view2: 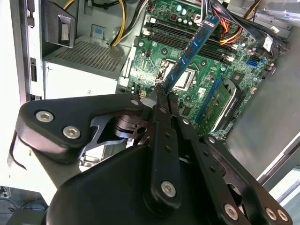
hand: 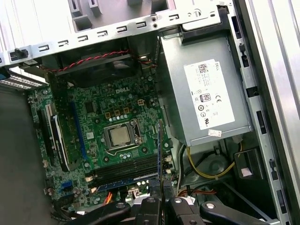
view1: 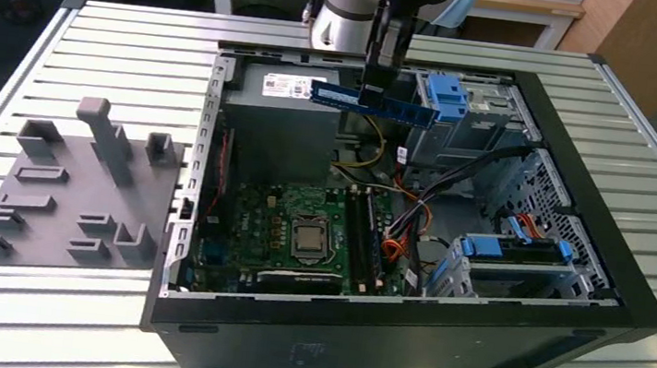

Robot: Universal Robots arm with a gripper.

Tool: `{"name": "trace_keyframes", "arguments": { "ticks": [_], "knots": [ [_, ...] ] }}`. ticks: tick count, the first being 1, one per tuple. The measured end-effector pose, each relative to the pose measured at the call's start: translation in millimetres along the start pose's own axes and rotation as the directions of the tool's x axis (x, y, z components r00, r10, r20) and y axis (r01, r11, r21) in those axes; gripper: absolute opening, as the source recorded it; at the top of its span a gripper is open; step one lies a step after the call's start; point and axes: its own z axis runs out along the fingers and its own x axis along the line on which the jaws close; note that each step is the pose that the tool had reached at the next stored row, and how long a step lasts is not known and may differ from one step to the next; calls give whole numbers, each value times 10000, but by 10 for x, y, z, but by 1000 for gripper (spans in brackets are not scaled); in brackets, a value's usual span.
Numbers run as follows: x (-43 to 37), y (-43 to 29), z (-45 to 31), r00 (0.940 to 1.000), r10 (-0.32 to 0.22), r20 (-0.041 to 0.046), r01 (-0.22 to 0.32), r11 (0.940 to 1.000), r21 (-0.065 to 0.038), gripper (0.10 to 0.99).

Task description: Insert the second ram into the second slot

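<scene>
**Second ram gripped above the open case, not yet at the slots.**

Exterior view: the second ram (view1: 375,104) is held level, clamped between the narrow-set fingers of the gripper (view1: 375,89), above the 12 o'clock end of the case (view1: 410,337), near the power supply (view1: 277,118). The memory slots (view1: 363,230) lie toward 6 o'clock from it, apart. Housed in the case: motherboard (view1: 285,235), power supply, cables (view1: 479,169), drive bays (view1: 517,250) at 3 to 4 o'clock.

Second wrist view: the second ram (view2: 192,51) is seen projecting from the gripper (view2: 161,96), with the motherboard (view2: 234,61) beneath.

First wrist view: the second ram (hand: 159,150) is seen edge-on, running across the memory slots (hand: 126,166).

Judged: approach step. For seating, the stick's edge must be parallel over its slot, notch matched, and pressed straight down.
</scene>
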Motion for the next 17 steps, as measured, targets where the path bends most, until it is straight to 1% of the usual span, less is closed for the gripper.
{"name": "trace_keyframes", "arguments": {
  "ticks": [5, 9, 17],
  "knots": [
    [0, 0, 0, 9997, 230, 4, -230, 9997, 5, 133],
    [11, -3, 0, 9995, 313, 8, -313, 9995, 6, 133],
    [82, -22, -2, 9995, 326, 8, -326, 9995, 7, 133]
  ]
}}
